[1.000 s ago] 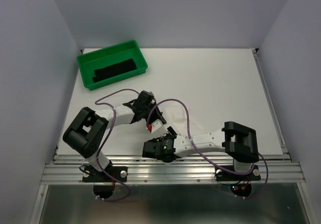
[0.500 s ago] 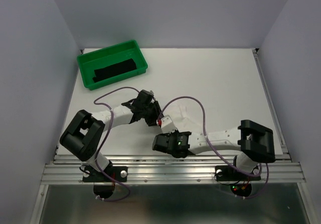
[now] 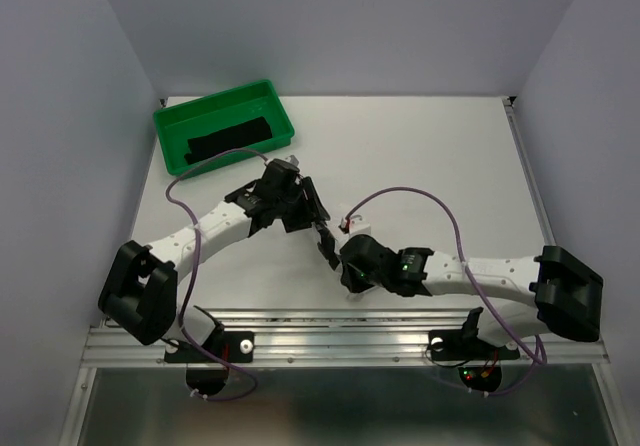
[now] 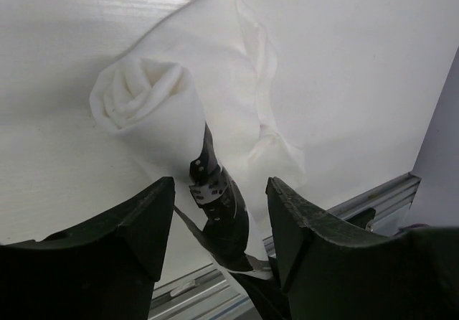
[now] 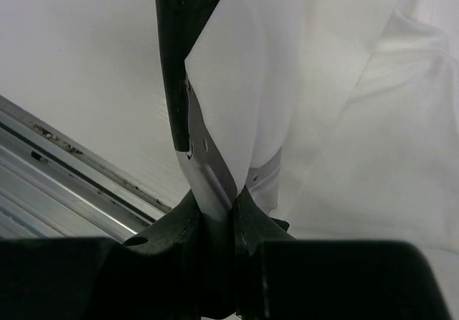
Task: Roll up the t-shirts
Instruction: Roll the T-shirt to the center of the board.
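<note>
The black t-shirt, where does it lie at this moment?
In the top view the black t-shirt lies inside the green tray, which stands at the far left corner of the table.

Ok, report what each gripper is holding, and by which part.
The right gripper is shut on the white t-shirt, pinching a fold of cloth at the edge of its rolled part. The left gripper is open above it, holding nothing.

Soft, even light from overhead fills the top view; the white table (image 3: pixel 450 166) looks nearly washed out, with only faint shadows beneath the arms (image 3: pixel 215 228). In the left wrist view the left gripper's fingers (image 4: pixel 107 241) are dark and soft-edged, while the white shirt (image 4: pixel 215 83) is sharp, its folds gently shaded. The right wrist view blurs along its bottom edge.
</note>
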`<state>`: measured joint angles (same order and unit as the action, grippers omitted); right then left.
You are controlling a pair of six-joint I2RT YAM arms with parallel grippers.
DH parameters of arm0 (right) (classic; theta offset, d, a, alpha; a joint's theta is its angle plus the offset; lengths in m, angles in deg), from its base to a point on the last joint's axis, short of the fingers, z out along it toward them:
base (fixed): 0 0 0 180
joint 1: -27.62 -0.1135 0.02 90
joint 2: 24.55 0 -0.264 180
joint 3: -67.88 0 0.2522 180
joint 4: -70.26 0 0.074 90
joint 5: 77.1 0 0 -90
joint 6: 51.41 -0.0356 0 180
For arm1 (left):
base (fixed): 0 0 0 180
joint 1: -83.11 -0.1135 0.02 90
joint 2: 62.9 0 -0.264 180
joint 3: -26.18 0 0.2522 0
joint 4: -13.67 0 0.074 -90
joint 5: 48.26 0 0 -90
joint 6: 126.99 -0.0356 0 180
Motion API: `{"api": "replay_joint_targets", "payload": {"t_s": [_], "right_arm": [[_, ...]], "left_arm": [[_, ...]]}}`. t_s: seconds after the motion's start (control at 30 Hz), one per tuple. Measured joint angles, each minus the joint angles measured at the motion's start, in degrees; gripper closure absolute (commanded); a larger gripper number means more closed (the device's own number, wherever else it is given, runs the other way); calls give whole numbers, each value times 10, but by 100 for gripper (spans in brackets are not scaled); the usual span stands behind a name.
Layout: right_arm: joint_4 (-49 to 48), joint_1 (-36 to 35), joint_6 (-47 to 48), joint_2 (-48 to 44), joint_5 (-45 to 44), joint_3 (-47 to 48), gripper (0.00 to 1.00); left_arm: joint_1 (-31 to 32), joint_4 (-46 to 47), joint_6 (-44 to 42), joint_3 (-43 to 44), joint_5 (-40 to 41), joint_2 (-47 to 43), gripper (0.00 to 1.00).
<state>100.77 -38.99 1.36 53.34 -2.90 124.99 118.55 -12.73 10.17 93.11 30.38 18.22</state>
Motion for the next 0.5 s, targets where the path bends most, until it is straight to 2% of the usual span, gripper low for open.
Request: {"api": "replay_joint_targets", "payload": {"t_s": [0.2, 0.5], "right_arm": [[-50, 54, -7, -24, 95, -39, 99], [-110, 172, -18, -47, 263, -86, 99]], "left_arm": [[-3, -22, -2, 10, 24, -34, 36], [-3, -22, -7, 8, 16, -35, 39]]}}
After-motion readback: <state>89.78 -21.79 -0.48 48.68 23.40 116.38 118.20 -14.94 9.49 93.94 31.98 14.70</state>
